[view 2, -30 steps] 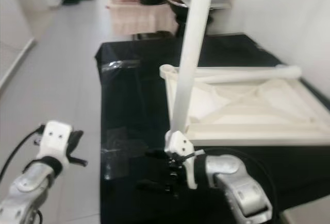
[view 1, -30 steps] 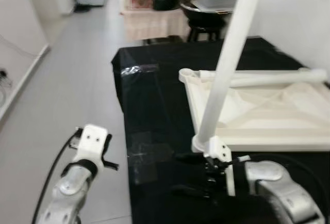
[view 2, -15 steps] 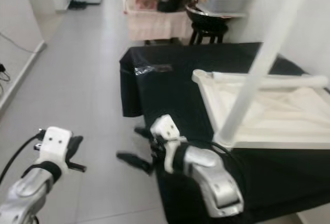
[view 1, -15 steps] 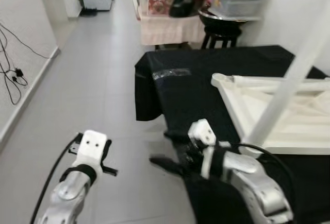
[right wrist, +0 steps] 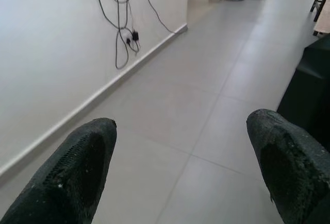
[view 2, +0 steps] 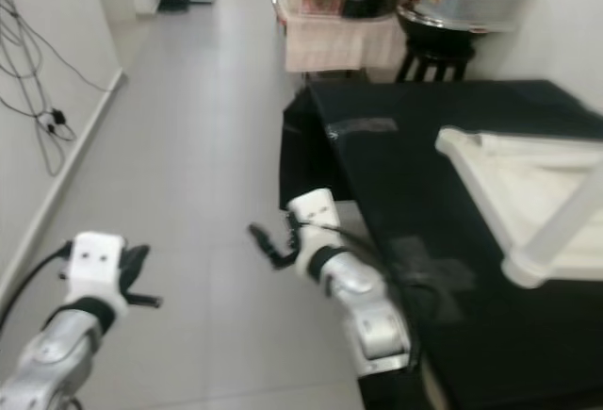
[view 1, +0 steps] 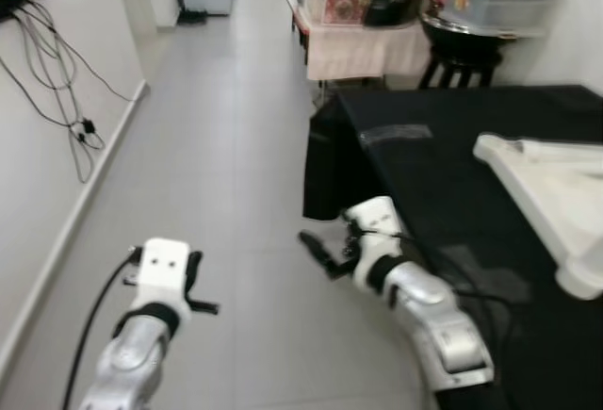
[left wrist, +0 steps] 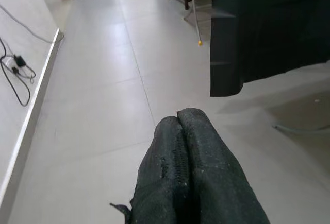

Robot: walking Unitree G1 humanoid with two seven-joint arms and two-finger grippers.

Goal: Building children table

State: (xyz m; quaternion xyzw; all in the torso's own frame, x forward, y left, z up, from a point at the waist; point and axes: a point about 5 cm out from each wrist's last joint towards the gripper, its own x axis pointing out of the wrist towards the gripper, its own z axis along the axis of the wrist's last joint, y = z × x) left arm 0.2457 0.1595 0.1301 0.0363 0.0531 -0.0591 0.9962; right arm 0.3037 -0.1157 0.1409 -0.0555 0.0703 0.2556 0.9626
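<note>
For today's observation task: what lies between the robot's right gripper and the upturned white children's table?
In the left eye view, black tablecloth lies between the right gripper and the upturned white plastic table.

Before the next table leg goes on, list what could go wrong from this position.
1. The right pincer hangs open over the floor, off the edge of the black-draped table; swinging back, it may snag the cloth.
2. The white table frame lies upside down with a leg standing near the table's edge; a knock might tip it.
3. Loose cables trail down the wall by the walkway.
</note>
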